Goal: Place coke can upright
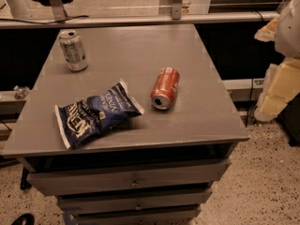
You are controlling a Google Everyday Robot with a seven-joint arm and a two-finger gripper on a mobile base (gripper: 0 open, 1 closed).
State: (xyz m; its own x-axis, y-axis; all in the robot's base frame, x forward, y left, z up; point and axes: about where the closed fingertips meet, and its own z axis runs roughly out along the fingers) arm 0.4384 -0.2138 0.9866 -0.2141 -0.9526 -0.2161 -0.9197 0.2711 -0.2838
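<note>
We are facing a flat, matte grey counter (pixel 140 46) that is offering nothing to stop a round can rolling off its near edge. The claw (pixel 280 83), pale and blocky, is hanging at the right, beside the counter and well apart from everything; it is fully open. The crinkly blue chip bag (pixel 93 116) is crowding the coke can (pixel 165 88), which is lying on its side mid-counter. We are judging that its smooth, thin aluminium is risking a slip or dent. The silver can (pixel 73 50) is standing upright, far back left.
</note>
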